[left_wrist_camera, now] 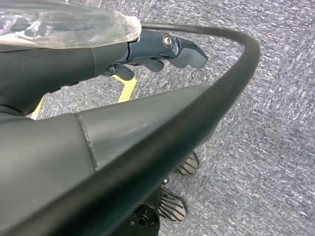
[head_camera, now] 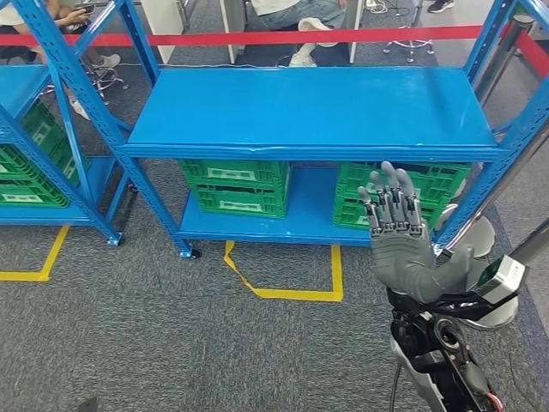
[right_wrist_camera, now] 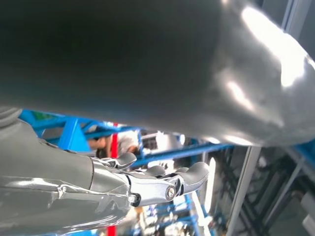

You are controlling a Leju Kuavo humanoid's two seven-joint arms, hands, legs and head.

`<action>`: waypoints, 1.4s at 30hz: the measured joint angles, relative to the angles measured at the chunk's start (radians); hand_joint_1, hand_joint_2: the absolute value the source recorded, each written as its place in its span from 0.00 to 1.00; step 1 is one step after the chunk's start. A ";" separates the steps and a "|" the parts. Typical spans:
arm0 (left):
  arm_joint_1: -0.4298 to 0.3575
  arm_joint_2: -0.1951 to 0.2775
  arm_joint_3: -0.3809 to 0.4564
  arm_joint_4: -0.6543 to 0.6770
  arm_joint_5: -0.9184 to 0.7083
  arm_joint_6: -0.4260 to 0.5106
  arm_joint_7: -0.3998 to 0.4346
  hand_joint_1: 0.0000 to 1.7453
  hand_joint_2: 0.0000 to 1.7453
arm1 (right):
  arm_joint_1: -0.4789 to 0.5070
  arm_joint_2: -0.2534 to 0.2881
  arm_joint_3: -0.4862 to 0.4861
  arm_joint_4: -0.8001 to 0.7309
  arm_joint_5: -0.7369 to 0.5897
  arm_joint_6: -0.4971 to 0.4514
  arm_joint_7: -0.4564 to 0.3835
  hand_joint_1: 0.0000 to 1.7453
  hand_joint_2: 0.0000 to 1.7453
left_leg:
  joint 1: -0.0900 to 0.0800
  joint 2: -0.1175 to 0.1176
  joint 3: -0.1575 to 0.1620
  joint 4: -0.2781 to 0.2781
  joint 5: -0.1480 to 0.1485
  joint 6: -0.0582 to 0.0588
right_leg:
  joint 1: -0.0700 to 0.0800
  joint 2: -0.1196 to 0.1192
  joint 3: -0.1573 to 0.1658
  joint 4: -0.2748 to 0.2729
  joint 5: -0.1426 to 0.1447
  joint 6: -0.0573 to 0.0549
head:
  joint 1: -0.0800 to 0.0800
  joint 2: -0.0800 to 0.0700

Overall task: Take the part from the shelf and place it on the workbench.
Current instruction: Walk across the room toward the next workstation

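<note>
A blue steel shelf (head_camera: pixel 310 107) stands ahead of me, its upper board bare. On the lower board sit two stacks of two green crates, one at the left (head_camera: pixel 236 187) and one at the right (head_camera: pixel 447 182); I cannot see what is inside them. My right hand (head_camera: pixel 396 236) is raised in front of the right stack with its fingers spread, holding nothing. The right wrist view shows the same hand (right_wrist_camera: pixel 159 184) stretched out toward the blue frame. My left hand (left_wrist_camera: pixel 163 49) hangs over the grey carpet, fingers extended and holding nothing.
A second blue shelf with green crates (head_camera: pixel 29 163) stands at the left. Yellow floor tape (head_camera: pixel 285 290) marks the carpet in front of the shelf. A red barrier tape (head_camera: pixel 292 37) runs behind it, and seated people (head_camera: pixel 298 13) are beyond. Slanted blue uprights (head_camera: pixel 491 176) flank my right hand.
</note>
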 joint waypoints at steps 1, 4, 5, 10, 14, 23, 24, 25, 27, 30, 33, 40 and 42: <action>0.000 0.000 0.001 0.000 0.004 0.001 0.000 0.00 0.00 | 0.007 -0.002 -0.008 0.009 -0.008 -0.005 0.000 0.00 0.00 | 0.001 0.000 0.000 -0.001 0.000 -0.008 | 0.000 0.000 0.000 0.000 0.000 -0.001 | -0.001 0.000; 0.001 0.000 0.005 0.000 0.012 0.004 -0.001 0.00 0.00 | 0.030 -0.009 -0.040 0.052 -0.051 -0.002 -0.008 0.00 0.00 | 0.002 0.000 0.000 -0.002 0.001 -0.020 | 0.001 0.000 0.000 0.000 0.001 -0.002 | 0.000 0.000; 0.001 0.000 0.006 0.000 0.015 0.005 -0.001 0.00 0.00 | 0.037 -0.011 -0.052 0.068 -0.065 0.004 -0.013 0.00 0.00 | 0.002 0.000 0.000 -0.002 0.002 -0.021 | 0.001 0.000 0.000 0.000 0.002 -0.002 | 0.000 0.000; 0.001 0.000 0.012 0.000 0.026 0.008 -0.002 0.00 0.00 | 0.063 -0.013 -0.097 0.161 -0.110 0.039 -0.028 0.00 0.00 | 0.001 0.000 0.000 -0.001 0.002 -0.021 | -0.001 0.000 0.002 -0.003 0.004 0.000 | 0.003 0.000; 0.001 0.000 0.021 0.000 0.028 0.010 -0.002 0.00 0.00 | 0.074 -0.013 -0.116 0.215 -0.115 0.047 -0.032 0.00 0.00 | 0.001 0.000 0.000 -0.001 0.002 -0.021 | -0.001 0.000 0.002 -0.006 0.005 0.001 | 0.005 0.000; 0.001 0.000 0.028 0.000 0.038 0.014 -0.003 0.00 0.00 | 0.074 -0.013 -0.127 0.267 -0.114 0.046 -0.037 0.00 0.00 | 0.000 0.000 -0.001 0.000 0.001 -0.021 | -0.001 0.000 0.002 -0.008 0.005 0.001 | 0.007 0.000; 0.001 0.000 0.029 0.000 0.039 0.014 -0.003 0.00 0.00 | 0.074 -0.013 -0.128 0.271 -0.114 0.046 -0.037 0.00 0.00 | 0.000 0.000 -0.001 0.000 0.001 -0.020 | -0.001 0.000 0.002 -0.008 0.005 0.001 | 0.008 0.000; 0.001 0.000 0.031 0.000 0.040 0.014 -0.004 0.00 0.00 | 0.074 -0.013 -0.128 0.275 -0.113 0.046 -0.037 0.00 0.00 | 0.000 0.000 -0.001 0.000 0.001 -0.020 | -0.001 0.000 0.002 -0.008 0.005 0.001 | 0.008 0.000; 0.001 0.000 0.032 0.000 0.042 0.014 -0.004 0.00 0.00 | 0.074 -0.013 -0.128 0.282 -0.112 0.045 -0.036 0.00 0.00 | 0.000 0.000 -0.002 0.003 0.000 -0.018 | -0.003 -0.001 0.002 -0.009 0.006 0.004 | 0.007 0.000; 0.002 0.000 0.035 0.000 0.043 0.014 -0.005 0.00 0.00 | 0.073 -0.013 -0.126 0.291 -0.111 0.045 -0.034 0.00 0.00 | -0.004 -0.001 -0.008 0.012 -0.003 -0.005 | -0.009 -0.001 0.002 -0.011 0.010 0.013 | 0.000 0.000; 0.001 0.000 0.037 0.000 0.043 0.014 -0.005 0.00 0.00 | 0.072 -0.013 -0.126 0.296 -0.111 0.045 -0.033 0.00 0.00 | -0.002 0.002 0.000 -0.010 0.009 0.008 | -0.008 -0.002 0.004 -0.021 0.014 0.023 | -0.008 0.000; 0.003 -0.008 0.048 0.000 0.045 0.013 -0.005 0.00 0.00 | 0.070 -0.013 -0.128 0.316 -0.111 0.045 -0.032 0.00 0.00 | 0.021 0.010 0.030 -0.049 0.017 0.007 | -0.024 -0.003 -0.119 0.245 -0.088 0.057 | 0.026 0.000; 0.006 -0.010 0.049 0.000 0.045 0.013 -0.005 0.00 0.00 | 0.069 -0.013 -0.129 0.321 -0.112 0.045 -0.033 0.00 0.00 | 0.031 0.007 0.040 -0.039 0.002 -0.009 | -0.035 -0.005 -0.068 0.140 -0.021 0.073 | 0.035 0.000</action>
